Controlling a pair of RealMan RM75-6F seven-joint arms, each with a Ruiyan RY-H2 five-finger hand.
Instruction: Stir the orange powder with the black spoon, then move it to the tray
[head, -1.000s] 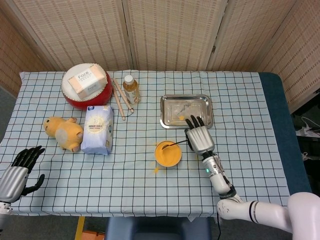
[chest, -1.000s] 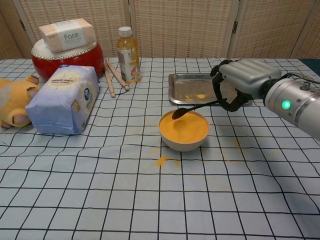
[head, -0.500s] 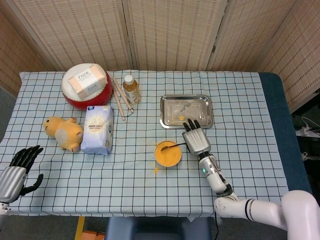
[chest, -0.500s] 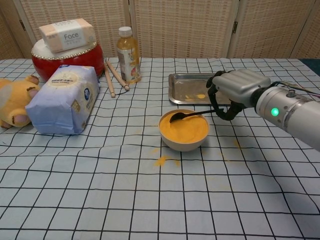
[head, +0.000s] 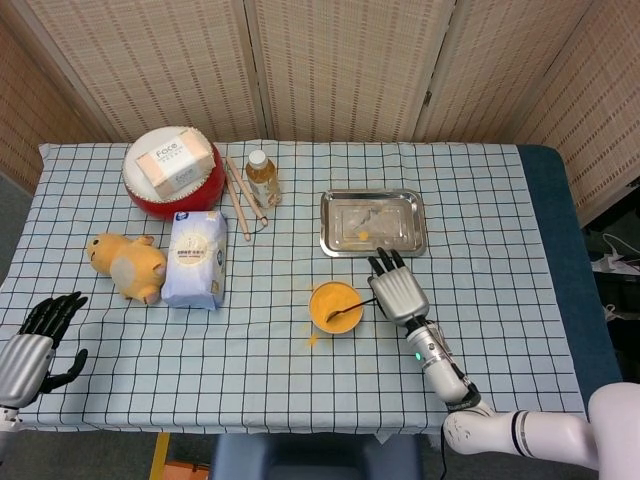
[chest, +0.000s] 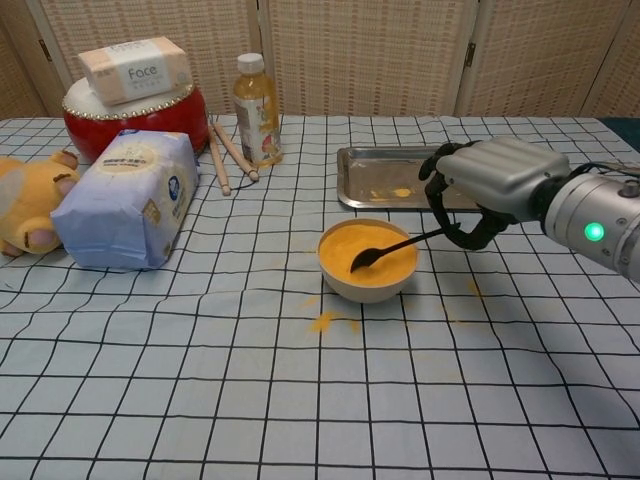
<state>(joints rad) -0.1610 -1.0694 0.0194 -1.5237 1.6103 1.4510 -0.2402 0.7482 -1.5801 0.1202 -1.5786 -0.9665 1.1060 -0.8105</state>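
A pale bowl (chest: 368, 284) (head: 336, 307) full of orange powder (chest: 385, 250) sits mid-table. My right hand (chest: 487, 187) (head: 398, 288) holds the black spoon (chest: 395, 248) (head: 348, 308) by its handle just right of the bowl; the spoon's head dips into the powder at the bowl's near side. The steel tray (chest: 372, 180) (head: 372, 222) lies just behind the bowl, with traces of orange powder on it. At the table's near-left corner my left hand (head: 35, 345) hovers above the table top, fingers apart and holding nothing; only the head view shows it.
Spilled orange powder (chest: 324, 321) lies in front of the bowl. On the left stand a lilac pack (chest: 122, 199), a plush toy (chest: 27, 204), a red drum (chest: 140, 119) with a tissue box (chest: 134, 68) on top, wooden sticks (chest: 224, 150) and a bottle (chest: 256, 110).
My right hand has drawn back towards me and rightwards, sweeping the spoon's head from the bowl's far-left side to its near side through the powder. The left hand is still.
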